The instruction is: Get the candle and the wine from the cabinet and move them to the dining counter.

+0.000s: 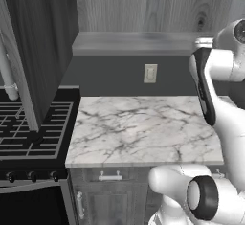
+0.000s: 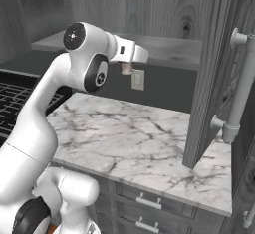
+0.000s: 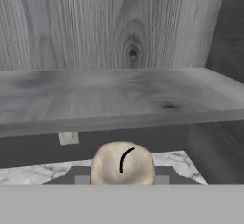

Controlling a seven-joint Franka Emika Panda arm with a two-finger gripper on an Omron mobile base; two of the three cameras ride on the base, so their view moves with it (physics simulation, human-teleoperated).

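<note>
Candle: a small beige cylinder with a dark curved wick (image 3: 123,163) sits right at the bottom of the hand view, pinched between the fingers of the gripper (image 3: 122,179); in the right base view a tan stub (image 2: 126,68) hangs under the white hand, in the air in front of the shelf
Gripper: narrowed onto the candle, finger tips mostly hidden behind it
Worktop: white marble with grey veins (image 1: 143,128), below the hand; drawer fronts under it, so I judge it is not the dining counter
Wall outlet: pale plate on the dark backsplash (image 1: 150,73), beyond the worktop
Cabinet: dark wood-grain wall unit, doors swung open, one with a long pale handle (image 2: 238,91); its grey shelf (image 3: 109,94) lies bare as far as the hand view shows
Wine: no bottle on the visible stretch of shelf
Progress: candle is out of the cabinet and in hand, an early step; carrying it to the dining counter is left, and so is the whole wine trip
</note>
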